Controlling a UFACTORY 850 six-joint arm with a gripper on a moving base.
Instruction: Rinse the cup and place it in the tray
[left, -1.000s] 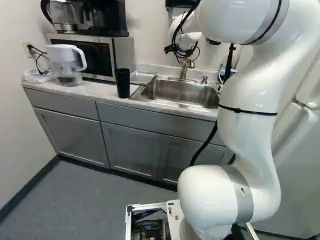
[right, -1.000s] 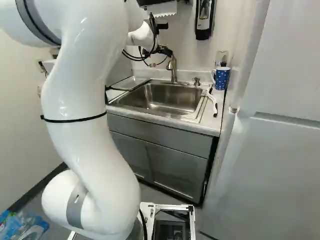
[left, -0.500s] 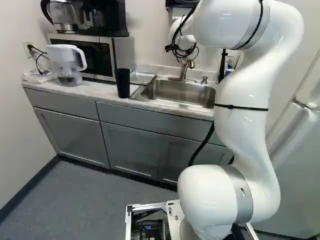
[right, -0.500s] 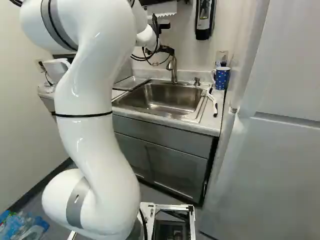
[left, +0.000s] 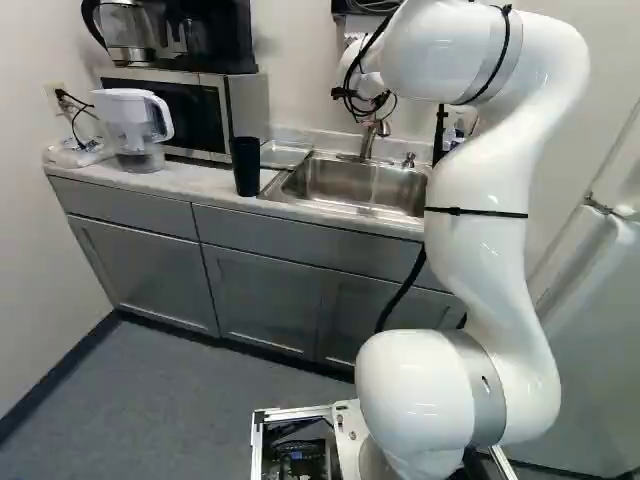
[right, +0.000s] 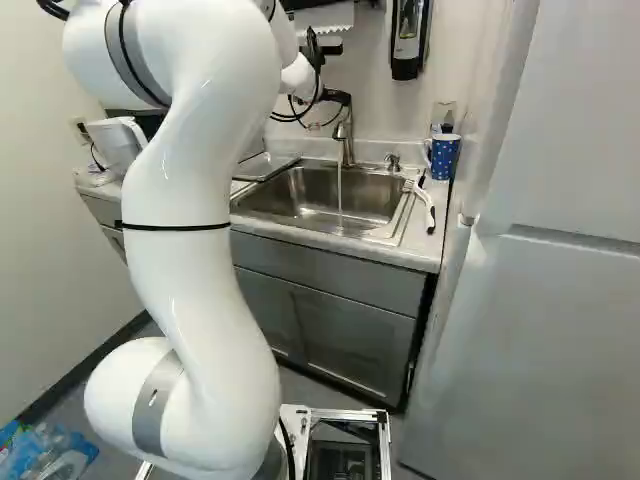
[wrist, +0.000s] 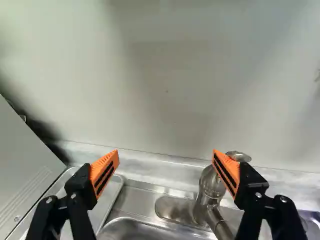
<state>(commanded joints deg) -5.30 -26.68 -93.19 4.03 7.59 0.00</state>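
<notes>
My gripper (right: 336, 98) is at the faucet (right: 347, 140) in the right base view. In the wrist view the gripper (wrist: 166, 156) stands wide open, nothing between its fingers; one orange pad (wrist: 226, 170) overlaps the faucet's handle (wrist: 239, 156), and whether they touch I cannot tell. Water (right: 339, 195) runs into the sink (right: 300, 205). A black cup (left: 246, 166) is upright on the counter, left of the sink. A blue dotted mug (right: 443, 157) stands right of it. The flat metal tray (left: 283, 155) lies beside the sink, between the black cup and the basin.
A microwave (left: 190, 112) with a coffee maker (left: 205, 35) on top and a white pitcher (left: 133, 130) occupy the counter's left part. A white-handled brush (right: 424, 203) lies right of the sink. A tall white door (right: 530, 280) borders the right side.
My arm has swung leftward in the left base view and rightward in the right base view, its gripper part shifting slightly at the faucet. Water now flows from the spout. The base has not moved.
</notes>
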